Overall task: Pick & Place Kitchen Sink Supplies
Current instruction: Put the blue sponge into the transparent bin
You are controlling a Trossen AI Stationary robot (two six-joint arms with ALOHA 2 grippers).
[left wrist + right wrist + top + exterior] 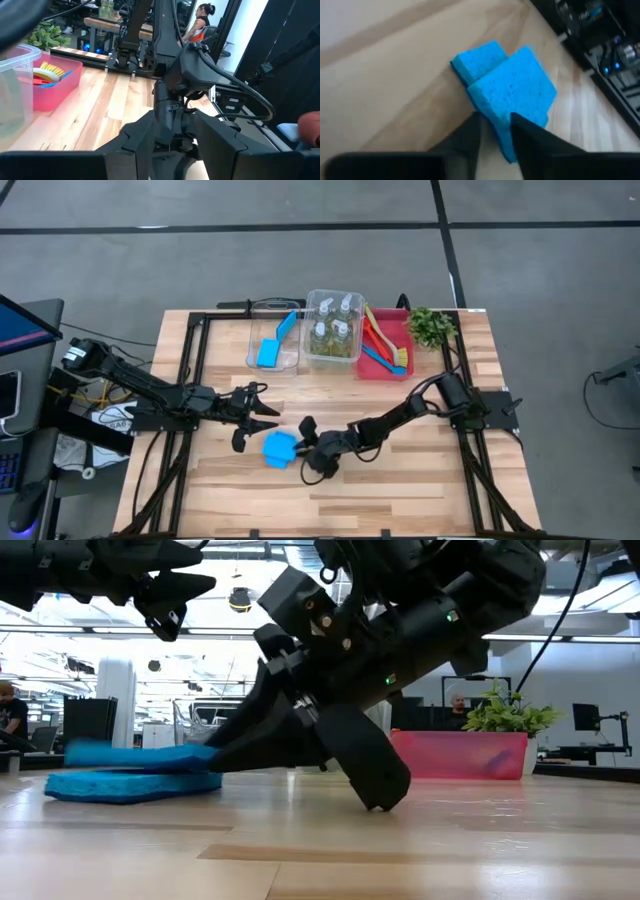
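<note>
Sponges lying stacked on wooden table, bright blue, near its middle, upper one askew. Right gripper low beside them, fingers pinching an edge of upper sponge (narrow gap, sponge between the tips). Left gripper hovering just beside, above the table; empty, fingers partly spread. Farther back: clear bins, red bin with brushes.

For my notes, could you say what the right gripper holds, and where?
The right gripper pinches the upper blue sponge at its near edge.
</note>
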